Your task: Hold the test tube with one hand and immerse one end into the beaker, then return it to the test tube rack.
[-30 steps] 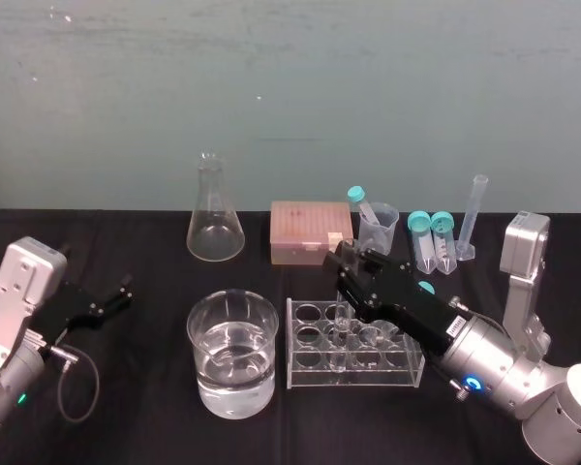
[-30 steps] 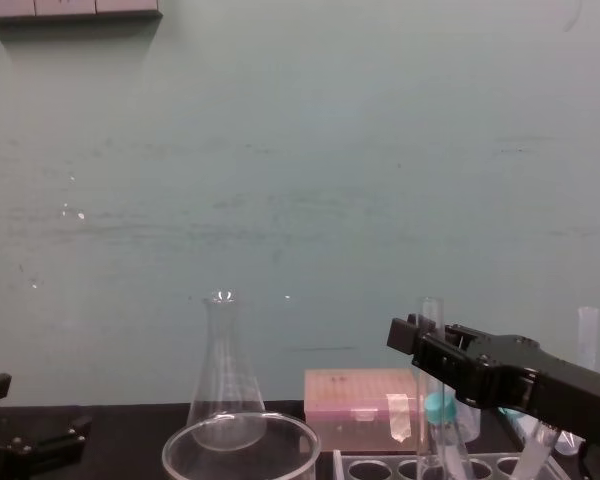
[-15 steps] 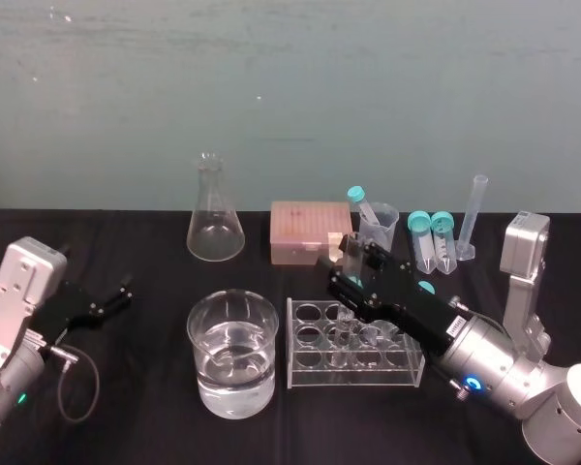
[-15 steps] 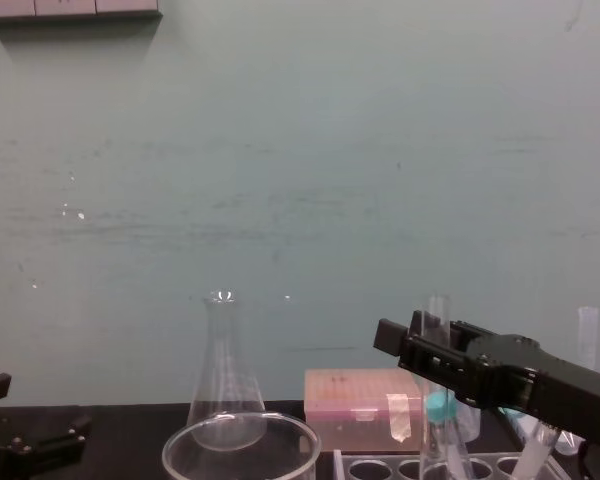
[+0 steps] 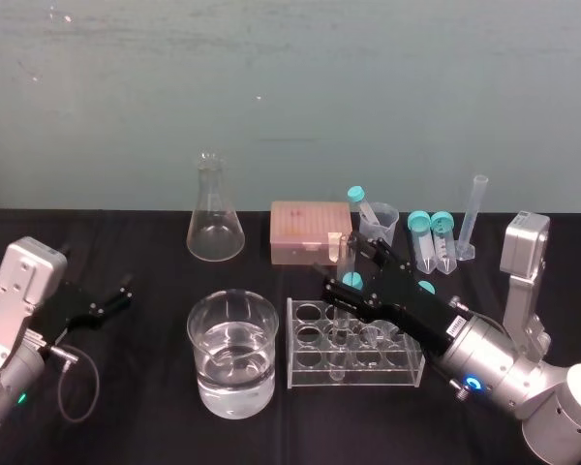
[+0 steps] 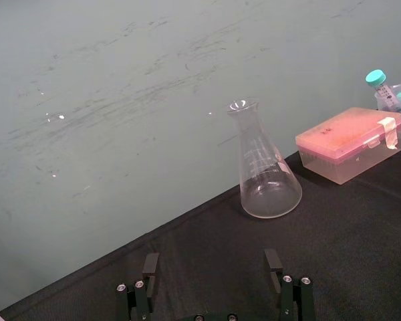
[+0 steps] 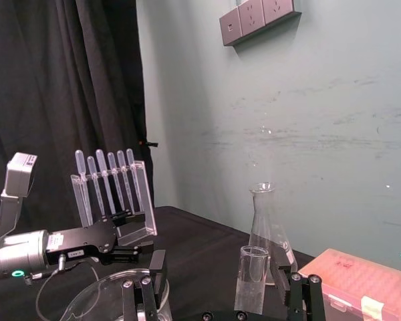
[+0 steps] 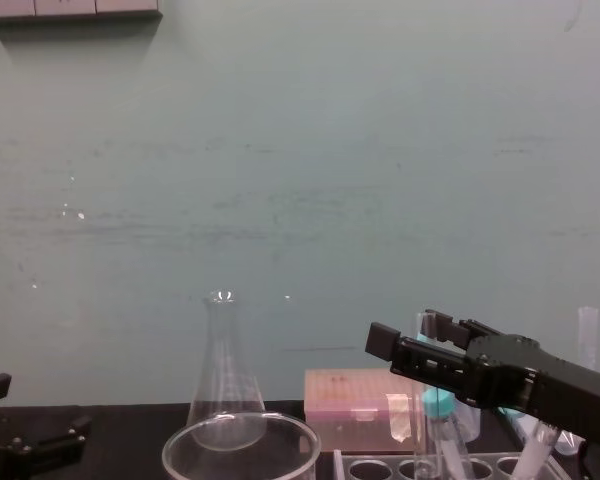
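Evidently the black two-jawed right gripper [image 7: 218, 267] straddles the long clear glass test tube [image 7: 251, 284], jaws wide apart and gripping nothing. The tube stands in the pale translucent test tube rack [image 5: 368, 374], beside the wide clear glass beaker [image 5: 201, 339]. This looks like pick-up or release; next, either clamp squarely or back away without tipping it. The left gripper [image 6: 210, 267] idles far left, jaws spread.

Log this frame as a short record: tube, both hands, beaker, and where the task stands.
tube: the tube stands upright in the rack
right hand: the right hand is over the rack, open, with one finger on each side of the tube's top
left hand: the left hand is parked far left, open and holding nothing
beaker: the beaker is just left of the rack, partly filled with clear liquid
stage: tube in rack and not clamped; whether it has been dipped cannot be told
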